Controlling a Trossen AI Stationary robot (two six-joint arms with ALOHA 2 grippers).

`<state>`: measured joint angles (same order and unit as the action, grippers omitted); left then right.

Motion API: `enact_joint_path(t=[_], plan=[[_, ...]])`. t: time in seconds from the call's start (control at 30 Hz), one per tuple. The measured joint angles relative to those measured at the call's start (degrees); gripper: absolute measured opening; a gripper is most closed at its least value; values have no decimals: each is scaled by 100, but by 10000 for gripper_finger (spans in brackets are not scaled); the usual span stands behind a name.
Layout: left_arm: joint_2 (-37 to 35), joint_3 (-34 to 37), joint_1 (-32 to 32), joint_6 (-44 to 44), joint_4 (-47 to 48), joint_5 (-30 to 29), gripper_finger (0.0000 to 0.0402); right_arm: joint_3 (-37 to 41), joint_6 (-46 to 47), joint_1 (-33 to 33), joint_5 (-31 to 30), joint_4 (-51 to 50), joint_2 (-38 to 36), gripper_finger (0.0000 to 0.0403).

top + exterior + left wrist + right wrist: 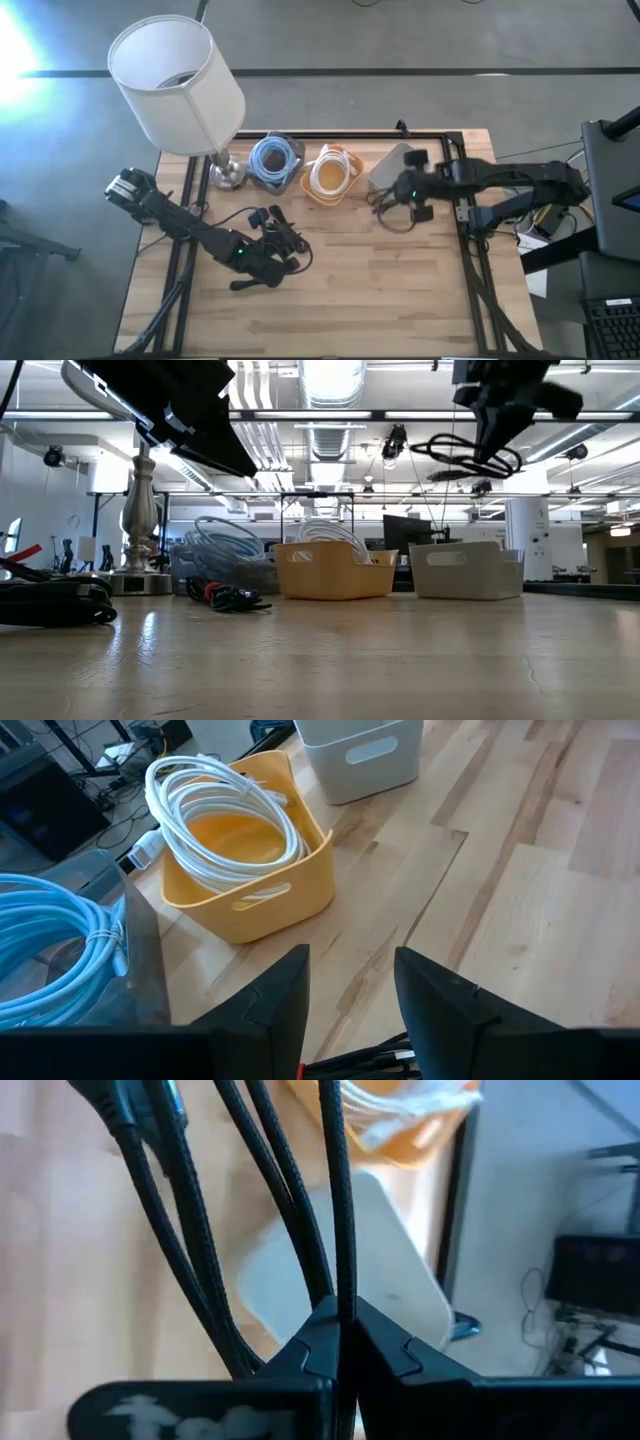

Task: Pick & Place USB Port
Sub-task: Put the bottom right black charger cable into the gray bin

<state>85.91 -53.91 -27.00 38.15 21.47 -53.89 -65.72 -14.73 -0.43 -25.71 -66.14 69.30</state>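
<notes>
Right wrist view is showing the right claw [340,1330] clamping a black cable [300,1210], its far loops running out of frame above the white bin [385,1260]. No writing is readable. The left claw [350,990], fingers apart and empty, is hanging near more black cables [275,225] on the worktop [380,290].

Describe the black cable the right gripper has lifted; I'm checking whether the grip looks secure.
The black cable is thin and braided-looking, gathered in several loose loops. The right gripper is shut on a bunch of its strands, which fan out from the closed fingertips. The low view shows it hanging in the air, clear of the table, touching nothing else. From above it dangles beside the white bin, over the wooden table. Its connectors cannot be told.
</notes>
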Motion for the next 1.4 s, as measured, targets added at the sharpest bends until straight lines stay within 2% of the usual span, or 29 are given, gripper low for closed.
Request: enact_joint_path(t=[0.23,0.47,0.63,0.7,0.83,1.03,1.17,1.4], plan=[[0,0,0,0,-2,0,151,917,-1627,-1388,-10,1331,-370,13],[0,0,0,0,-2,0,151,1481,-1897,-2168,-46,1874,-173,13],[0,0,0,0,0,0,151,1673,-1899,-2347,-1225,1882,-127,13],[0,0,-2,0,-2,0,151,1700,-1898,-2394,-1347,1896,-127,13],[0,0,-2,0,0,0,151,1734,-1900,-2414,-1206,1907,-119,13],[0,0,-2,0,-2,0,151,1788,-1616,-2421,147,2151,-85,13],[0,0,-1,0,-2,0,151,1918,-1359,-2429,92,2494,-35,13],[0,0,-2,0,-2,1,151,1978,-1508,-2487,4,2509,197,13]])
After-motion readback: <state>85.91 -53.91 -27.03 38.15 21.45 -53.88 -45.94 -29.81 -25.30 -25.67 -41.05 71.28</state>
